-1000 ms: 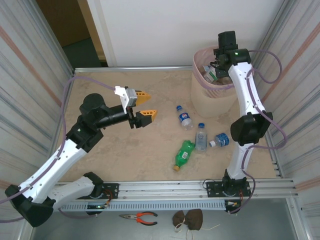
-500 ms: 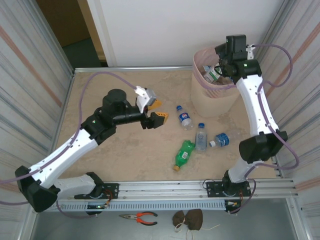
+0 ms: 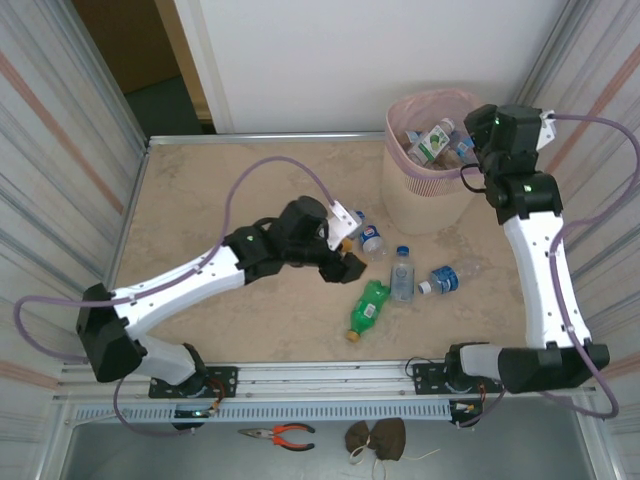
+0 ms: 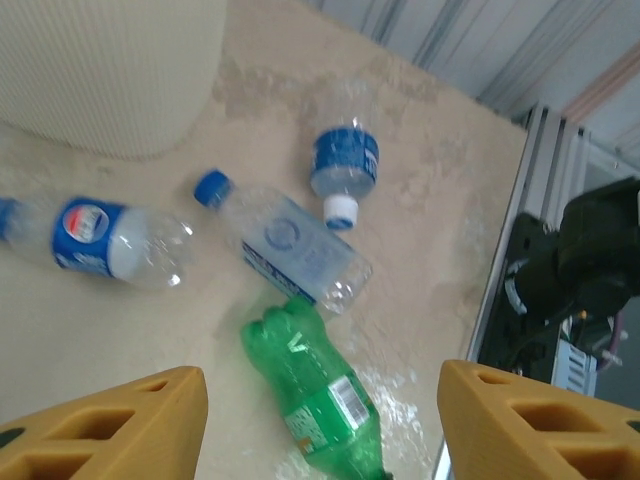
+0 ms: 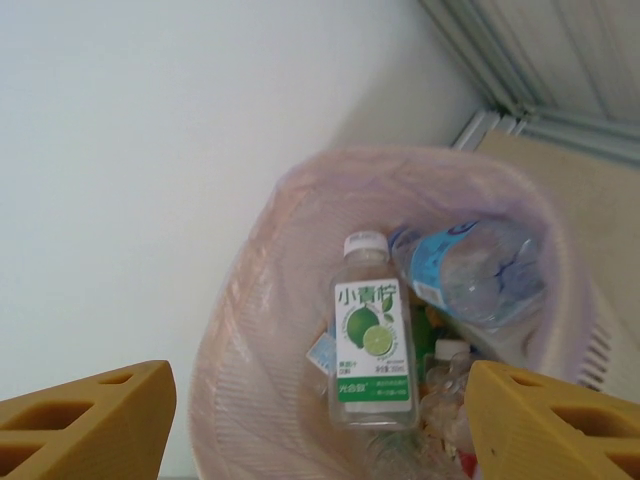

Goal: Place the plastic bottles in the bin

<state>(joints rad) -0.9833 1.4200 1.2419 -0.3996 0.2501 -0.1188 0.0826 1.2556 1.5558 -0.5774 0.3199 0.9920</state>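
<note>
Count four plastic bottles [image 4: 300, 250] lying loose on the tan table [image 3: 200, 200], right of centre, near the foot of the bin [image 3: 420, 205]. Log a clear blue-labelled bottle [image 3: 370, 238] just beside the left gripper [image 3: 349, 253], a clear blue-capped bottle [image 3: 402, 275] next, a green bottle [image 3: 367, 308] just beside that one on the near side, and a short blue-banded bottle [image 3: 440, 279] to its right. Note left fingers [image 4: 120, 425] spread, well above the table, nothing between them. Find the right gripper [image 5: 320, 425] above the bin's pink-lined rim, fingers [image 5: 85, 420] spread wide, holding nothing. See inside the bin a lime-labelled bottle [image 5: 370, 345] and a clear bottle with pale blue label [image 5: 470, 270], among others hard to tell apart.
</note>
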